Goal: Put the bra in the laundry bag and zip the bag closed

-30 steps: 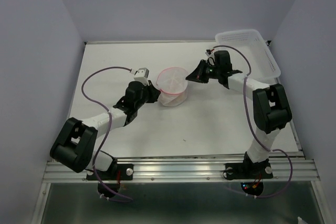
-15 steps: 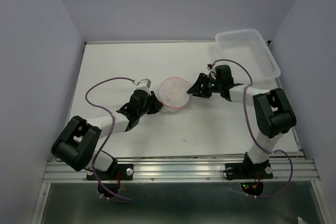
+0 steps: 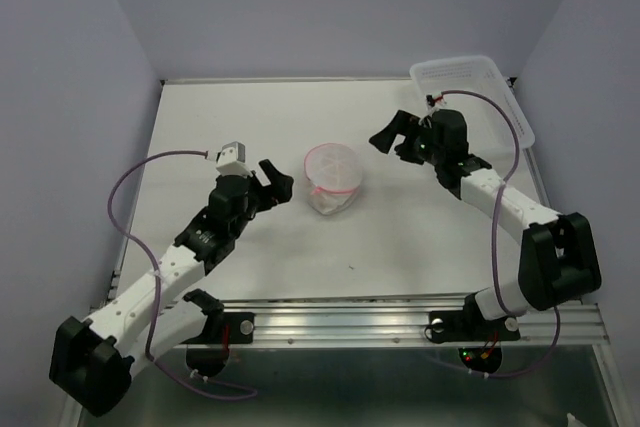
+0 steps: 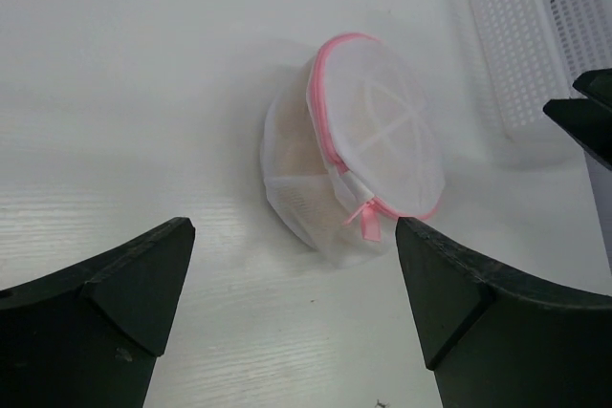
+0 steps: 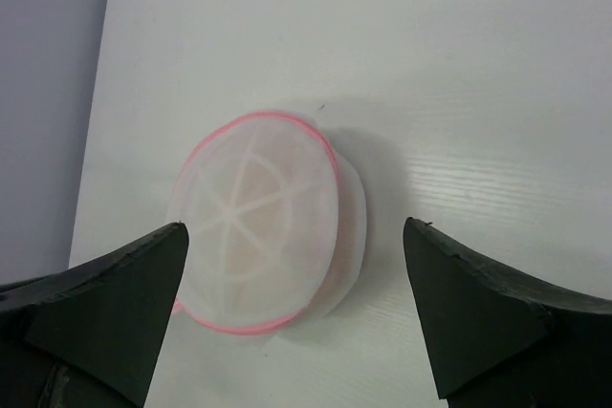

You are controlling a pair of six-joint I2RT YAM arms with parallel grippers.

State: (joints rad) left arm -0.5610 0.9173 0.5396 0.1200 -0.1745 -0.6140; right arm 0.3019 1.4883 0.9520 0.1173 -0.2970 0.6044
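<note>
A white bench (image 3: 230, 117) was seen from above, with two robot arms reaching in from its near edge. A round white mesh laundry bag (image 3: 331, 179) sat on the bench between them, resting free with nothing touching it. Its pink zipper (image 4: 330, 155) ran around the rim of the top panel. The pink pull tab (image 4: 368, 220) lay at the rim's edge nearest the left arm, and the rim looked zipped shut. The bra (image 4: 287, 140) was inside the bag, showing only as a soft tan tint through the mesh.

The left hand (image 3: 278, 175) hovered just left of the bag. Its two dark fingers were spread wide, released and grasping nothing. The right hand (image 3: 388, 132) hung to the right of the bag and a little beyond it. It was likewise spread wide and released, clear of the mesh. Each wrist camera showed the bag framed in the gap between its own parted fingers. A clear plastic basket (image 3: 490, 87) stood well to the right of the bag and farther back, beyond the right hand.
</note>
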